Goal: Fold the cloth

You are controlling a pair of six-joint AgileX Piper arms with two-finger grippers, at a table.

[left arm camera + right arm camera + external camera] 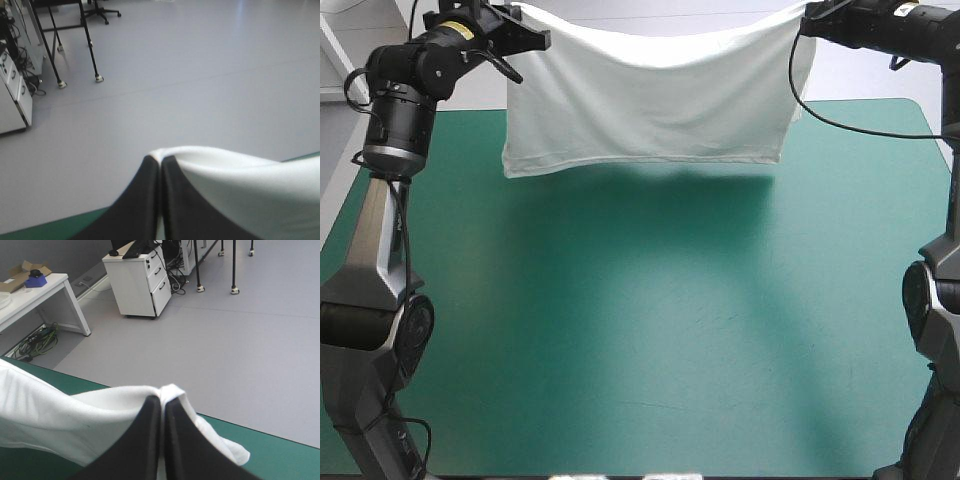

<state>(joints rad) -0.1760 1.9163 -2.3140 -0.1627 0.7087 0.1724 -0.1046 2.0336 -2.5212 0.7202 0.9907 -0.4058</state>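
Black fingers (pixel 145 200) of the left end effector (pixel 160 160) are pressed together in a pointed arch with a white corner of the T-shirt (pixel 650 100) pinched between them. The right end effector (pixel 162 401) shows the same condition: fingers all but closed, gripping the opposite upper corner.

Position: the T-shirt hangs as a sheet above the far edge of the counter (pixel 650 330), suspended between the two end effectors. Its upper edge sags slightly at the middle. The lower hem appears to hang clear of the counter, with a shadow on the teal-green cover just nearer than the far edge.

Orientation: the long axis runs from one end effector to the other, roughly parallel to the counter's far edge. The short axis hangs vertically, and the free hem points down toward the counter.

Progress — judged from this state: the cloth is picked up and stretched out, so the preparatory stage looks complete. No finished fold can be confirmed. Laying the sheet on the counter and making the folds are yet to be done — most of the task.
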